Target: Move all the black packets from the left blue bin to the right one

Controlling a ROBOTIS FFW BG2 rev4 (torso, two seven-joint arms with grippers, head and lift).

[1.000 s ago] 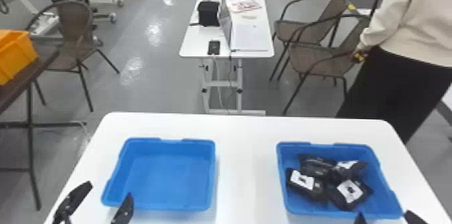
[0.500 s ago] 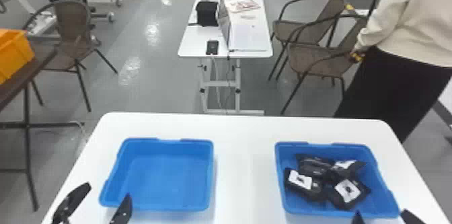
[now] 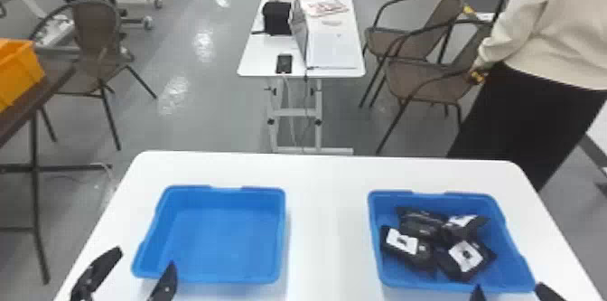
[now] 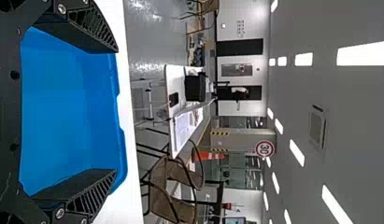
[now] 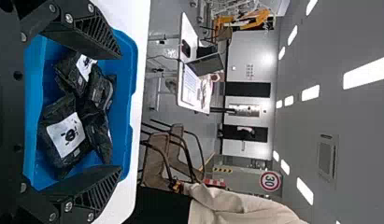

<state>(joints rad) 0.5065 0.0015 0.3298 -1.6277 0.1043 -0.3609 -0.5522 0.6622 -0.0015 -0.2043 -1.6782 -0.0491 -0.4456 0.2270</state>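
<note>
In right blue bin (image 3: 456,284), seemingly four black packets (image 3: 465,257)

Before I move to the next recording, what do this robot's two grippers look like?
The left gripper and right gripper look alike: black, with tapering fingers, slanted ribs along their sides, and silvery round screws near the base.
</note>
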